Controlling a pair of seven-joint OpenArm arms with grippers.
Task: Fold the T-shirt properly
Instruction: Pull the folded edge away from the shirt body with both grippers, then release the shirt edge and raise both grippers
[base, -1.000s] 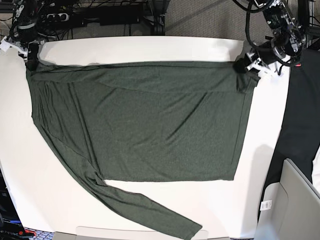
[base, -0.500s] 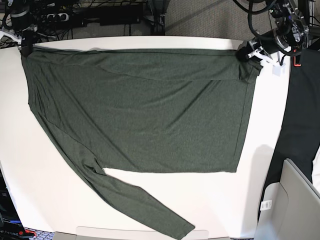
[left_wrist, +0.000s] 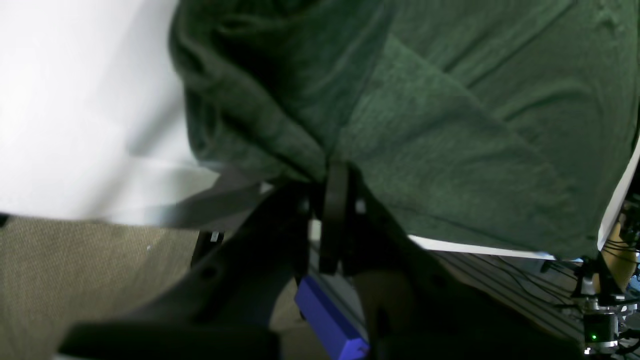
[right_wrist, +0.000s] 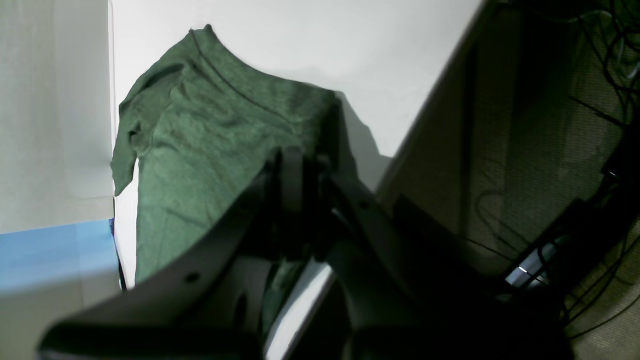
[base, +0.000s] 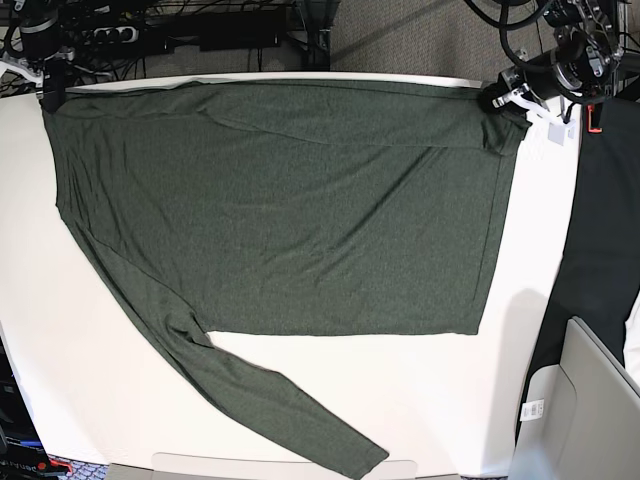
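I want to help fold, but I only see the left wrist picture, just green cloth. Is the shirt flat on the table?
Observer: Mostly. The T-shirt lies spread across the white table.
Operator: Where's the other gripper?
Observer: The right gripper is shut on the T-shirt's opposite far corner.
Operator: Are the sleeves tidy?
Observer: One long sleeve trails toward the table's near edge.

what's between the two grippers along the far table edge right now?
Base view: only the T-shirt, its top edge stretched taut from the right gripper to the left gripper, both shut on it. Nothing else there.
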